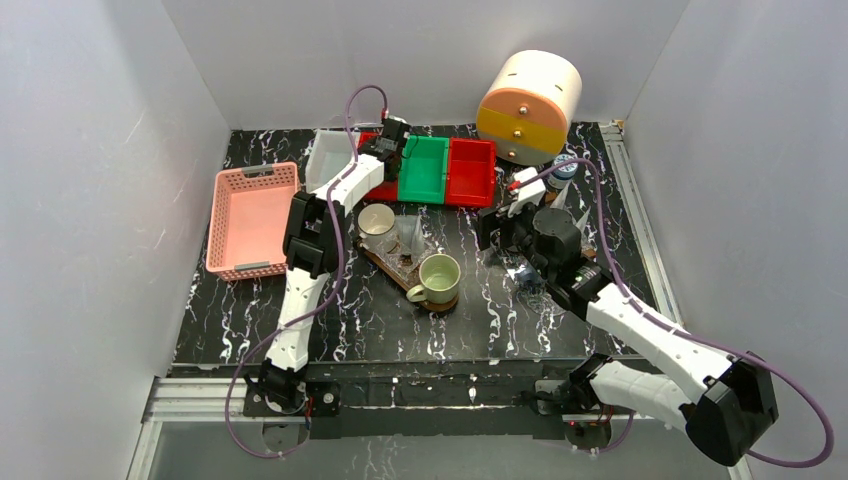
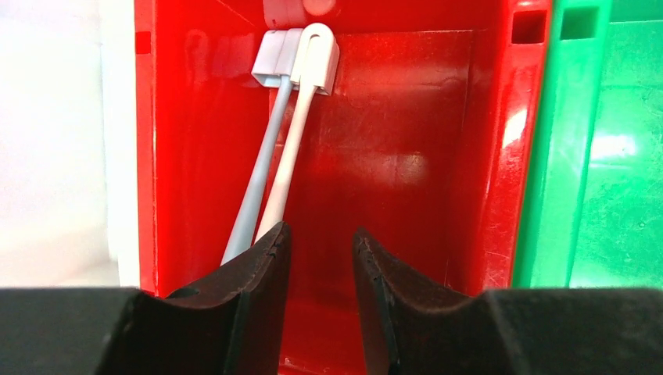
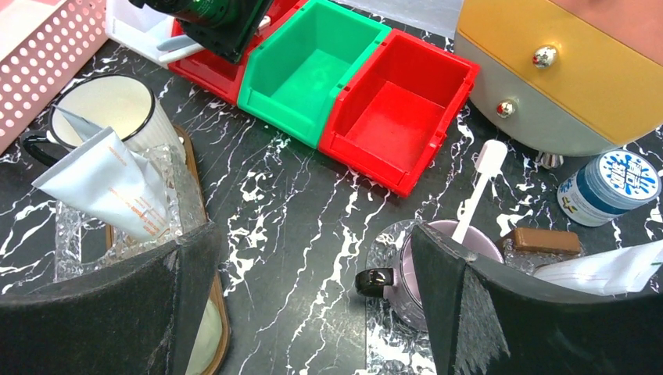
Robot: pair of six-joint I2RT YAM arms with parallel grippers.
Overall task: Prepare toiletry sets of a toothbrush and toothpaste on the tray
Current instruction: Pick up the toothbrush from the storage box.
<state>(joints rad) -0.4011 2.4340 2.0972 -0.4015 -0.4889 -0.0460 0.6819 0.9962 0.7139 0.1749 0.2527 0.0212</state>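
Observation:
Two toothbrushes, one white (image 2: 293, 148) and one pale grey (image 2: 262, 164), lean side by side in a red bin (image 2: 391, 141). My left gripper (image 2: 320, 230) (image 1: 392, 140) is lowered into that bin, open by a narrow gap with only the red floor between its fingers. Both handles pass just left of its left finger. On the wooden tray (image 3: 221, 324) (image 1: 385, 262) a toothpaste tube (image 3: 109, 183) stands in a clear glass. Another white toothbrush (image 3: 477, 187) stands in a purple mug (image 3: 408, 273). My right gripper (image 3: 313, 234) (image 1: 505, 220) hangs wide open between tray and mug, holding nothing.
A green bin (image 1: 424, 168) and a second red bin (image 1: 470, 170) sit beside the first. A pink basket (image 1: 252, 215) and white box (image 1: 328, 158) stand at the left, a round drawer unit (image 1: 528, 105) at the back. A cream mug (image 1: 438, 278) and light green mug are on the tray.

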